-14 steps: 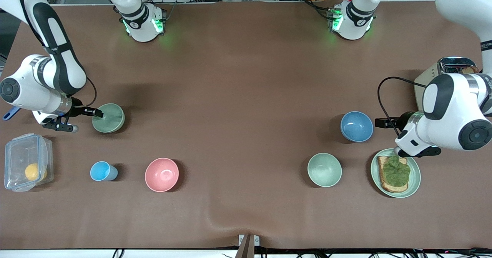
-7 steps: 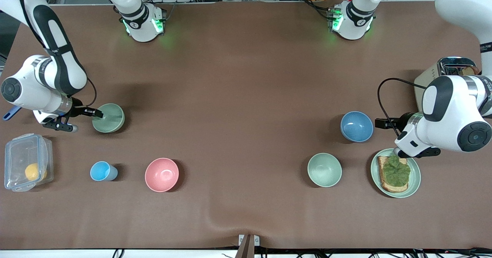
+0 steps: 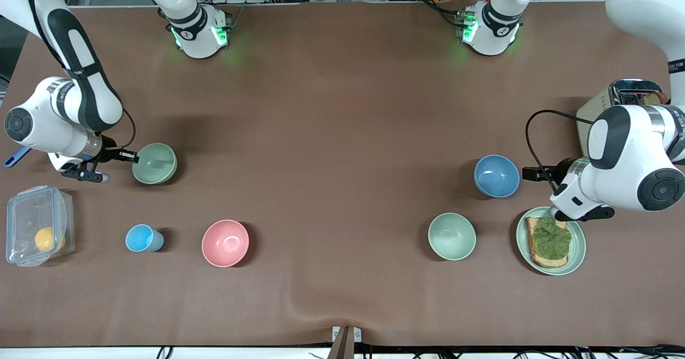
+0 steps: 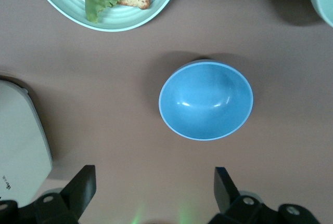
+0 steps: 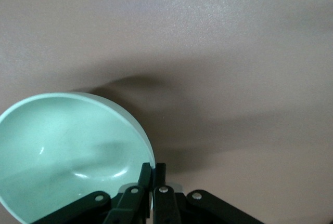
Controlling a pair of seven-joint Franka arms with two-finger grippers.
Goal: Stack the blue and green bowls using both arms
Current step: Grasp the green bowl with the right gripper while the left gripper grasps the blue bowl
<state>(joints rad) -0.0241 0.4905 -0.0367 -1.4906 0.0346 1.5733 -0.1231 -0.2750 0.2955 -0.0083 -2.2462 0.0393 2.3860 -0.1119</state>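
Right gripper (image 3: 130, 157): is clamping the rim of the green bowl (image 3: 155, 163) at the right arm's end of the table; in the right wrist view its fingers (image 5: 147, 174) are pinching the bowl's wall, one inside and one outside.
Green bowl: is sitting pale sage and empty in the gripper's pinch; whether it is touching the table cannot be told.
Left gripper (image 4: 151, 182): is hovering beside the blue bowl (image 3: 496, 175) with its fingers spread wide apart and holding nothing; the bowl is showing whole beyond their tips in the left wrist view, not touched.
Blue bowl: is resting upright and empty on the table toward the left arm's end, farther from the front camera than the mint bowl (image 3: 451, 236).
Mint bowl: is standing empty, beside the plate (image 3: 577, 252).
Plate: is carrying a slice of toast (image 3: 540, 254) with a lettuce leaf (image 3: 551, 238) lying on it, partly under the left arm's wrist.
Pink bowl (image 3: 225, 243): is sitting empty, nearer the front camera than the green bowl, beside the light-blue cup (image 3: 142, 238).
Light-blue cup: is standing upright; nothing is showing inside.
Clear box (image 3: 21, 209): is lying closed at the right arm's end, with an orange-yellow round fruit (image 3: 46, 238) inside.
Toaster (image 3: 615, 99): is standing at the left arm's end, partly hidden by the arm.
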